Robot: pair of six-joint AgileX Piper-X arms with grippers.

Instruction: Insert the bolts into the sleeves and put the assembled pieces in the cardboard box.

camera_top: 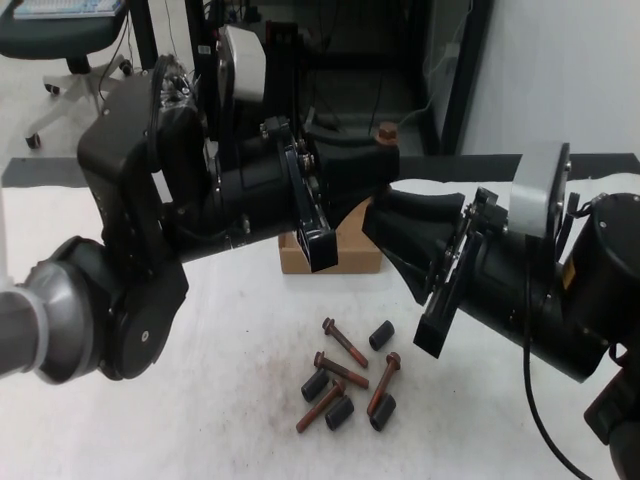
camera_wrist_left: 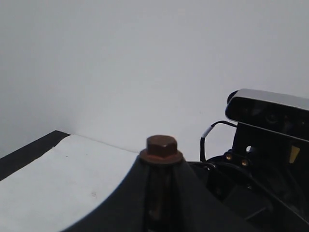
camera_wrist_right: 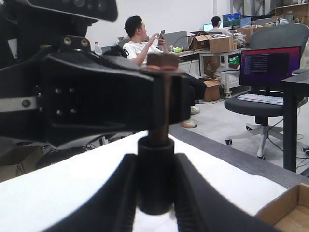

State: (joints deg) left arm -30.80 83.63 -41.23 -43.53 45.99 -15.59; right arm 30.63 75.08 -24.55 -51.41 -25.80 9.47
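My left gripper [camera_top: 385, 165] is shut on a rusty bolt [camera_top: 387, 131] held upright, its hex head [camera_wrist_left: 161, 147] sticking up between the fingers. My right gripper [camera_top: 388, 216] sits just below it, above the bench, shut on a black sleeve [camera_wrist_right: 155, 179]. In the right wrist view the bolt's shank [camera_wrist_right: 166, 106] runs down into the top of the sleeve. The cardboard box [camera_top: 350, 256] stands on the white cloth just behind and below both grippers.
Several loose bolts [camera_top: 344, 342] and black sleeves [camera_top: 381, 334] lie in a cluster on the white cloth in front of the box. Both arms crowd the middle of the bench. A corner of the box [camera_wrist_right: 289, 209] appears in the right wrist view.
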